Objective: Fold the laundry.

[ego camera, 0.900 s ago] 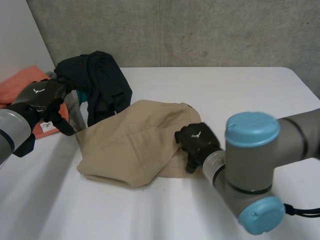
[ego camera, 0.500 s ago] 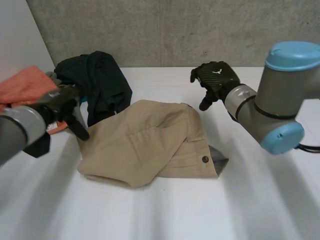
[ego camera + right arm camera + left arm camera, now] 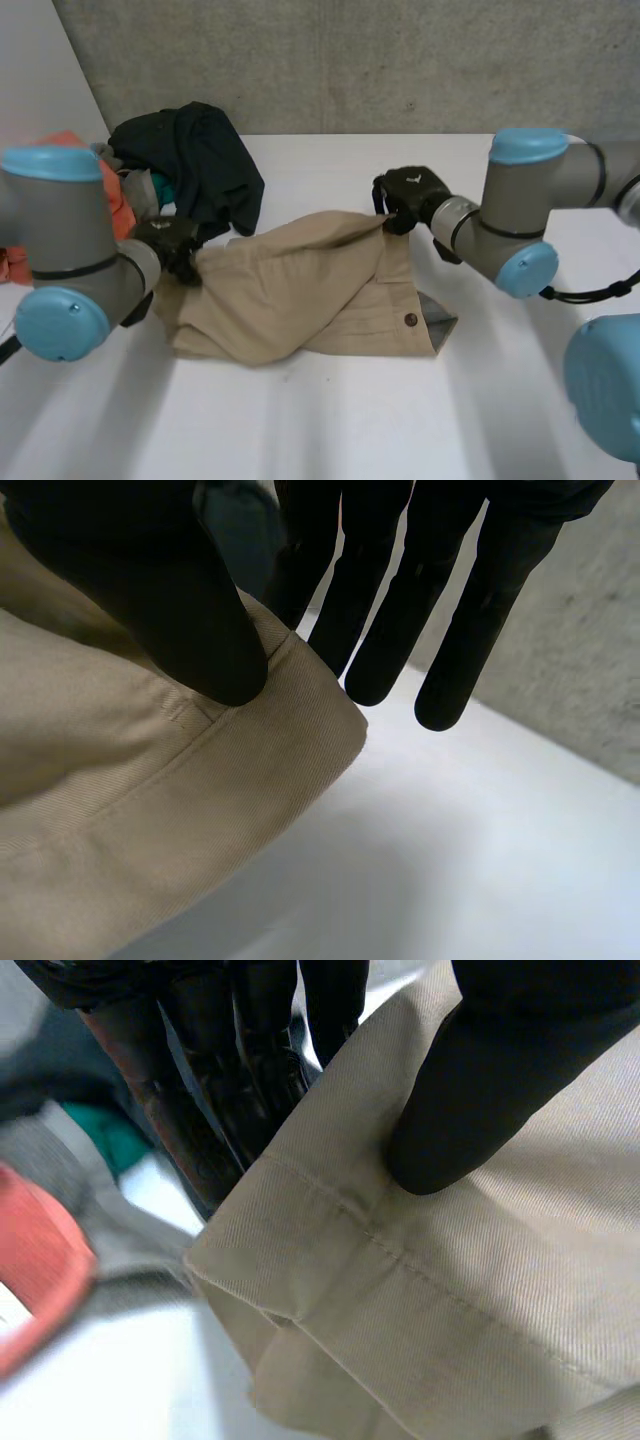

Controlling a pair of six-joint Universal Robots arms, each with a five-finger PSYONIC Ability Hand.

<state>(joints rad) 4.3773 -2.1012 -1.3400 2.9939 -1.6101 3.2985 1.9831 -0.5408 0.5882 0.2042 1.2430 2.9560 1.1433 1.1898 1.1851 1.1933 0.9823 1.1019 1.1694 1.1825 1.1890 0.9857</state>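
Both hands were on the tan garment (image 3: 300, 290): left hand (image 3: 172, 245) pinched its left hem, right hand (image 3: 408, 195) its far-right corner; lifting evenly would keep the edge taut

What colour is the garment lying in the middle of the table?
The garment is plain beige; the head view shows it best.

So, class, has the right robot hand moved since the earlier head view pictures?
Yes. The right robot hand has moved across from the right middle to the far corner of the tan garment, pinching it.
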